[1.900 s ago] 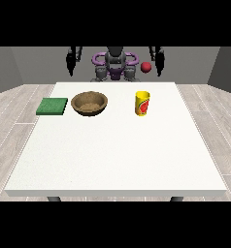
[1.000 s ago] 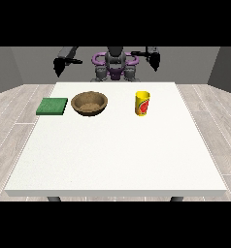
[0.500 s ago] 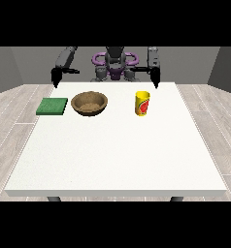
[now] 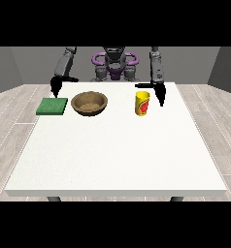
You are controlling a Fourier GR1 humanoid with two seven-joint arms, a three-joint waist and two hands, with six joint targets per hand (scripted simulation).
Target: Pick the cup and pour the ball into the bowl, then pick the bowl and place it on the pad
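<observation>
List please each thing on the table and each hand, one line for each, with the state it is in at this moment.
Cup: upright on the table, not held; contents not visible.
Bowl: upright on the table, between pad and cup, not held.
Pad: flat on the table, nothing on it.
Hand at the view's right: beside the cup, pointing down, holding nothing.
Hand at the view's left: above the pad's far edge, holding nothing.

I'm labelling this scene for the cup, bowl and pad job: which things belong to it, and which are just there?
Part of the job:
- yellow cup
- brown bowl
- green pad
- robot hand at the view's right, beside the cup
- robot hand at the view's left, above the pad

Just there:
- white table; the ball is not visible.
</observation>
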